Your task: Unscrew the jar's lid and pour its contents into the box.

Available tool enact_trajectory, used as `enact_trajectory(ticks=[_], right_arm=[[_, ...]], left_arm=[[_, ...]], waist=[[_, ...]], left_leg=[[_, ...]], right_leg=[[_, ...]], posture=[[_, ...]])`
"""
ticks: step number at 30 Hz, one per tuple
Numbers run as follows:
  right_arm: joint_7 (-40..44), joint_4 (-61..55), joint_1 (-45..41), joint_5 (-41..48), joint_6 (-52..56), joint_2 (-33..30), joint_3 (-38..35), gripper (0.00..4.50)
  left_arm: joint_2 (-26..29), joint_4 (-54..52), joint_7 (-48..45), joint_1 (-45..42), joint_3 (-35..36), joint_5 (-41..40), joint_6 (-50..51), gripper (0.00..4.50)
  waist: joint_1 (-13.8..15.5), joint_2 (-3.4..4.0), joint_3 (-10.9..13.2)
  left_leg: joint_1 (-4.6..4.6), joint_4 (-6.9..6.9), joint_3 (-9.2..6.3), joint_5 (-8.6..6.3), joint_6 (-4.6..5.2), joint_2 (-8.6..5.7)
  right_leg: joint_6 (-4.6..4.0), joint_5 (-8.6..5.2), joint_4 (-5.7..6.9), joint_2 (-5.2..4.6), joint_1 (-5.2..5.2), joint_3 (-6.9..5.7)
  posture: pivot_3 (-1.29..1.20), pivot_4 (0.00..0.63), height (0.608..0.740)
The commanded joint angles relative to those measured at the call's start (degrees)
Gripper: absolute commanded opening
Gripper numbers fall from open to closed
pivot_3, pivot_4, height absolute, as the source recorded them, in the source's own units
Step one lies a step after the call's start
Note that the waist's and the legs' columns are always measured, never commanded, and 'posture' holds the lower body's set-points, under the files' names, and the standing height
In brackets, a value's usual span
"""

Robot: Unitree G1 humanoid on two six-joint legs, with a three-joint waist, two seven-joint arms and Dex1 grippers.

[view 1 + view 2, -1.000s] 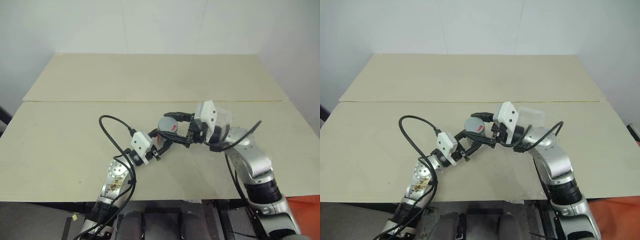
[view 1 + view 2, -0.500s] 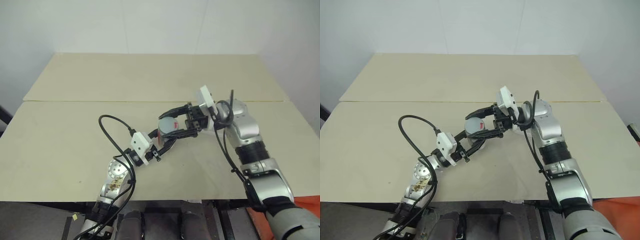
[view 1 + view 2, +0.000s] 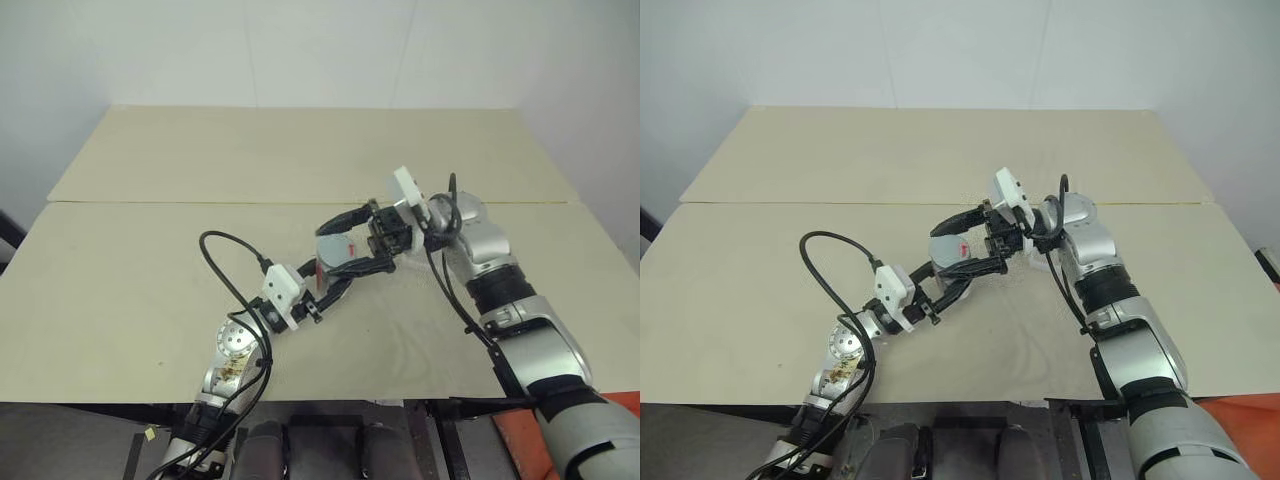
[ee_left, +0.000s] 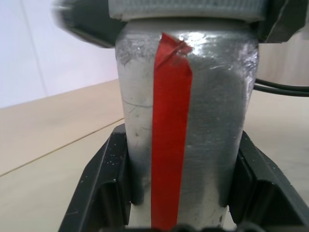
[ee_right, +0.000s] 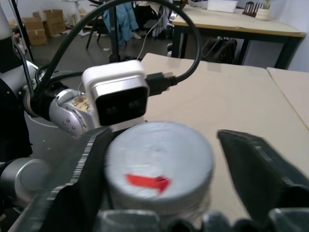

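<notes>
Honestly, the risk now sits with the right tool [image 5: 159,193]: its two black fingers [image 5: 263,169] stand spread on either side of the lid [image 5: 159,166], one looking to rest against the rim and the other well clear, so nothing is turning that cap at the moment. If they close off-centre or too high, I'd expect them to skid round the lid without loosening it, or to lever the jar [image 4: 186,125] sideways. The left tool [image 3: 335,283] is clamped on the jar's silvery body, holding it up off the beige surface [image 3: 150,260] at roughly the middle of it; a hard twist from above could spin the jar inside that grip, or tip it and spill whatever is inside. As for markings, I can read no brand and no writing. The jar carries only a strip of red tape [image 4: 169,140] running up its side, and a small red mark [image 5: 145,182] sits on the lid's top.
</notes>
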Motion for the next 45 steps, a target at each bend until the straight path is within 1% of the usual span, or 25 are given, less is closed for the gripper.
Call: enact_trajectory(ticks=[1,4,6,8,10,13,18,22,29,34,45], right_arm=[[2.8,-4.4,1.2,0.6,-3.9,-0.7,-5.0,4.44],[1.9,-8.6,3.9,0.4,-4.5,-2.0,-7.2,4.44],[-0.2,-11.1,5.4,0.0,-3.9,-2.2,-8.6,4.44],[-3.5,-14.3,7.5,-1.2,-5.9,-2.1,-10.1,4.44],[-6.0,-17.7,9.3,-1.1,-4.8,-2.1,-11.3,4.44],[-7.6,-23.8,12.8,0.0,-3.1,-3.1,-12.8,4.44],[-23.0,-35.1,17.1,-4.0,2.6,-0.4,-12.4,4.44],[-29.5,-40.1,20.9,-7.1,4.2,2.0,-10.4,4.44],[-33.0,-43.1,23.0,-8.7,6.1,2.1,-9.4,4.44],[-34.9,-42.9,23.2,-10.2,6.7,2.4,-8.8,4.44],[-35.2,-43.2,24.4,-9.1,7.1,0.4,-10.5,4.44]], left_arm=[[-0.4,-1.6,-0.3,-1.1,-0.5,-0.4,-1.7,2.11],[-0.5,-1.2,-0.4,-1.4,-0.5,-0.5,-1.7,2.11],[-0.5,-1.0,-0.5,-1.5,-0.5,-0.5,-1.7,2.11],[-0.5,-0.9,-0.7,-1.6,-0.5,-0.6,-1.7,2.11],[-0.5,-0.7,-0.9,-1.7,-0.5,-0.6,-1.9,2.11],[-0.5,-0.5,-0.9,-1.7,-0.4,-0.6,-1.9,2.11],[-0.8,-0.2,-0.6,-1.7,-0.4,-0.4,-1.9,2.11],[-1.2,0.3,-0.2,-2.2,-0.4,-0.1,-2.0,2.11],[-1.4,0.6,0.1,-2.1,-0.5,0.1,-2.3,2.11],[-1.6,0.3,0.2,-2.0,-0.6,0.1,-2.3,2.11],[-1.2,0.0,0.2,-1.5,0.2,-0.7,-2.3,2.11]], waist=[[0.0,0.0,0.0],[0.1,0.0,0.0],[0.1,0.0,0.0],[0.2,0.0,0.0],[0.1,0.0,0.0],[0.2,0.0,0.0],[0.2,0.0,0.0],[0.3,0.0,0.0],[0.6,0.0,0.0],[0.6,0.0,0.0],[0.6,0.0,0.0]], left_leg=[[0.0,0.0,0.0,0.0,0.0,0.0],[0.0,-0.01,0.0,0.0,0.0,0.0],[0.0,0.0,0.0,0.0,0.0,0.0],[0.0,0.0,0.0,0.0,0.0,0.0],[0.0,0.0,0.0,0.0,0.0,0.0],[0.0,0.0,0.0,0.0,0.0,0.0],[0.01,0.0,0.0,0.0,-0.01,0.01],[0.01,0.0,-0.01,0.0,-0.01,0.0],[-0.01,0.04,0.0,0.0,0.0,-0.04],[0.0,0.04,0.0,0.01,0.0,-0.04],[-0.01,0.04,0.0,0.0,0.0,-0.04]], right_leg=[[0.0,0.0,0.0,0.0,0.0,0.0],[0.0,0.0,0.01,0.0,-0.01,0.0],[0.0,0.0,0.0,0.0,0.0,0.0],[0.0,0.01,0.01,-0.01,0.0,0.0],[0.01,0.01,0.01,0.0,-0.01,0.0],[0.0,0.01,0.01,0.0,-0.01,0.01],[0.0,0.01,0.03,-0.01,-0.02,0.01],[0.0,0.01,0.02,0.01,-0.01,0.0],[0.03,0.02,0.0,0.0,0.01,0.0],[0.03,0.02,0.0,0.02,0.01,0.0],[0.04,0.02,-0.01,0.02,0.02,0.0]], posture=[[0.0,0.15,0.74],[0.0,0.15,0.74],[0.0,0.15,0.74],[0.0,0.15,0.74],[0.0,0.15,0.74],[0.0,0.15,0.74],[0.0,0.15,0.74],[0.0,0.15,0.74],[0.0,0.15,0.74],[0.0,0.15,0.74],[0.0,0.15,0.74]])
